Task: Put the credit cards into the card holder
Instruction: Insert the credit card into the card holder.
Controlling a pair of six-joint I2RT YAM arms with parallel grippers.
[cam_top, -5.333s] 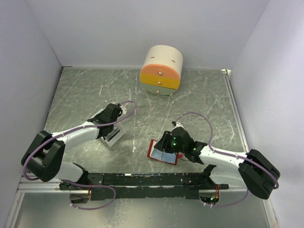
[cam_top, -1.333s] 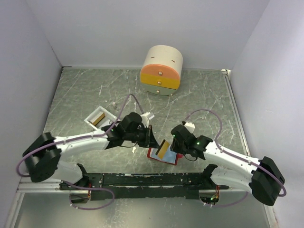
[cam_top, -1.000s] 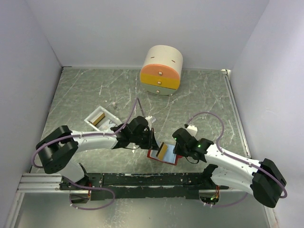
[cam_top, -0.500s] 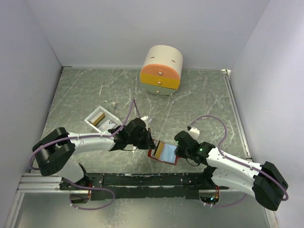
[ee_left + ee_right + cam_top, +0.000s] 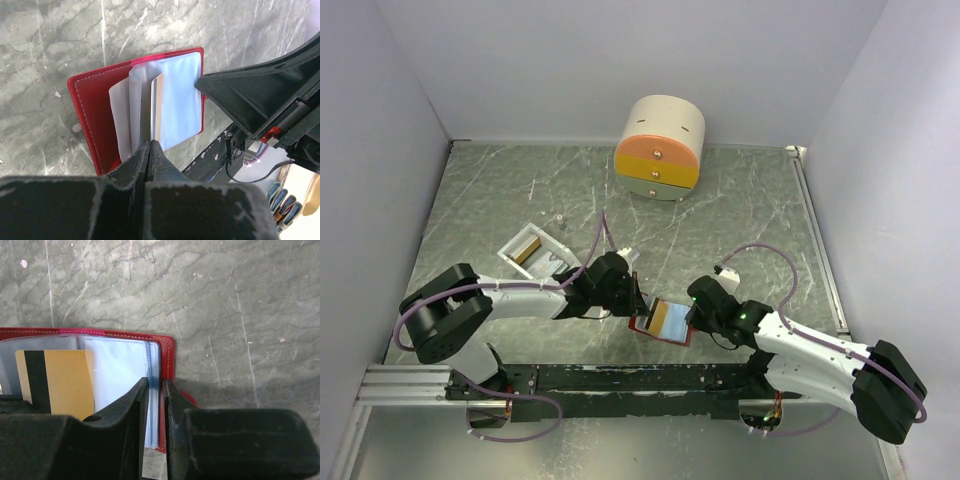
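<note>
The red card holder (image 5: pixel 645 331) lies open near the table's front edge, its pale-blue sleeves fanned up. My left gripper (image 5: pixel 634 298) is shut on an orange-gold credit card (image 5: pixel 663 317), which stands among the sleeves. In the left wrist view the gripper (image 5: pixel 150 143) pinches the card (image 5: pixel 156 107) edge-on above the holder (image 5: pixel 87 115). My right gripper (image 5: pixel 694 316) is shut on the holder's right edge. In the right wrist view the gripper (image 5: pixel 156 382) clamps the sleeves and red cover (image 5: pixel 125 333). The gold card with its black stripe (image 5: pixel 57 380) shows at the left.
A white tray (image 5: pixel 510 248) behind the left arm holds another orange-brown card (image 5: pixel 528 249). A round cream-and-orange drawer box (image 5: pixel 660 148) stands at the back. The black rail (image 5: pixel 640 378) runs along the front edge just below the holder.
My left arm came from the white tray to the holder, carrying the gold card. In the last half second the card's gold face has stayed in view over the sleeves. My right gripper stays at the holder's right edge.
</note>
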